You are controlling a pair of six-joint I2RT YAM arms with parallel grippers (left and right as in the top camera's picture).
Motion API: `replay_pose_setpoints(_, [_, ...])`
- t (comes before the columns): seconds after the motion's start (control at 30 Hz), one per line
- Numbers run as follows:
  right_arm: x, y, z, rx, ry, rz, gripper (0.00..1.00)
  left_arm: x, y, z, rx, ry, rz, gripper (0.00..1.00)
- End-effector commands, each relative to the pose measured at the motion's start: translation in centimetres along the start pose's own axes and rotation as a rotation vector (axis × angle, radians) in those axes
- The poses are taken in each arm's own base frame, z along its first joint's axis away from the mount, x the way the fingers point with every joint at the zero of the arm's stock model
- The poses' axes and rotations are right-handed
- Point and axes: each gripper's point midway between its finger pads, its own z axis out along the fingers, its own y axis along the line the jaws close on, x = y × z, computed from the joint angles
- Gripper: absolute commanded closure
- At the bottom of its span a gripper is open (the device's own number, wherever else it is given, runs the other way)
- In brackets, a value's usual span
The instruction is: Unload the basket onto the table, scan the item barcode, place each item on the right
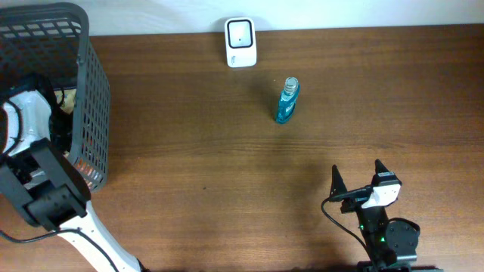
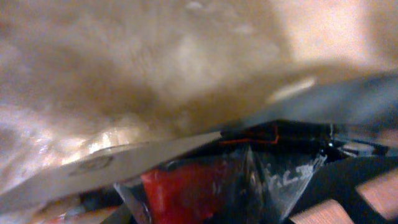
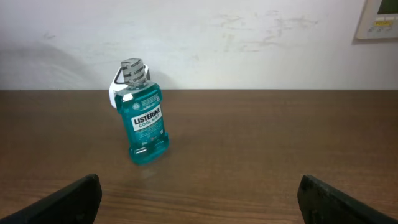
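Note:
My left arm [image 1: 30, 113] reaches down into the dark mesh basket [image 1: 92, 113] at the table's left end, and its gripper is hidden among the contents. The left wrist view is a blurred close-up of a red and black packet [image 2: 186, 186] in clear crinkled wrap, pressed right against the camera; the jaws cannot be made out. No barcode shows. A white scanner [image 1: 240, 41] stands at the table's far edge. My right gripper [image 1: 356, 168] rests near the front right, open with nothing between its fingers [image 3: 62, 199].
A teal Listerine bottle [image 1: 286, 100] stands upright on the wooden table, in front and to the right of the scanner; in the right wrist view the bottle [image 3: 144, 124] is ahead and left of centre. Pale bagged goods [image 2: 155, 62] fill the basket.

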Motion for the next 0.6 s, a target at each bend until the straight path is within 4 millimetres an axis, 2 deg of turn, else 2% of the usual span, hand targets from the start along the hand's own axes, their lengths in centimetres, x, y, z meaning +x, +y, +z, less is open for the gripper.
replay_pose_setpoints(0.0, [0.3,-0.2,0.0,0.008,0.002,0.004,0.02,-2.0,-1.9,-4.8,0.077,-0.08,0.01,0.72])
replay_pose_setpoints(0.17, [0.3,-0.2,0.0,0.008,0.002,0.004,0.02,-3.0,-3.4,-15.6,0.172,-0.245,0.031,0.73])
replay_pose_setpoints(0.2, [0.3,-0.2,0.0,0.008,0.002,0.004,0.01,-2.9,-4.1,-18.4,0.231,-0.297,0.053,0.73])
replay_pose_setpoints(0.23, [0.3,-0.2,0.0,0.008,0.002,0.004,0.02,-2.4,-5.2,-22.1,0.321,-0.359,0.076,0.72])
replay_pose_setpoints(0.27, [0.3,-0.2,0.0,0.008,0.002,0.004,0.02,-1.8,-5.9,-24.2,0.383,-0.393,0.094,0.72])
replay_pose_setpoints(0.3, [0.3,-0.2,0.0,0.008,0.002,0.004,0.02,-0.8,-7.0,-27.3,0.486,-0.44,0.132,0.71])
replay_pose_setpoints(0.37, [0.3,-0.2,0.0,0.008,0.002,0.004,0.02,2.5,-9.9,-33.4,0.724,-0.508,0.254,0.71])
replay_pose_setpoints(0.43, [0.3,-0.2,0.0,0.008,0.002,0.004,0.02,6.3,-12.5,-36.5,0.866,-0.516,0.377,0.69])
replay_pose_setpoints(0.47, [0.3,-0.2,0.0,0.009,0.002,0.004,0.02,8.5,-14.2,-37.0,0.897,-0.493,0.438,0.68])
replay_pose_setpoints(0.53, [0.3,-0.2,0.0,0.008,0.002,0.004,0.02,11.3,-17.0,-36.3,0.902,-0.442,0.514,0.68])
replay_pose_setpoints(0.57, [0.3,-0.2,0.0,0.008,0.002,0.004,0.02,13.3,-19.1,-35.1,0.872,-0.408,0.562,0.68])
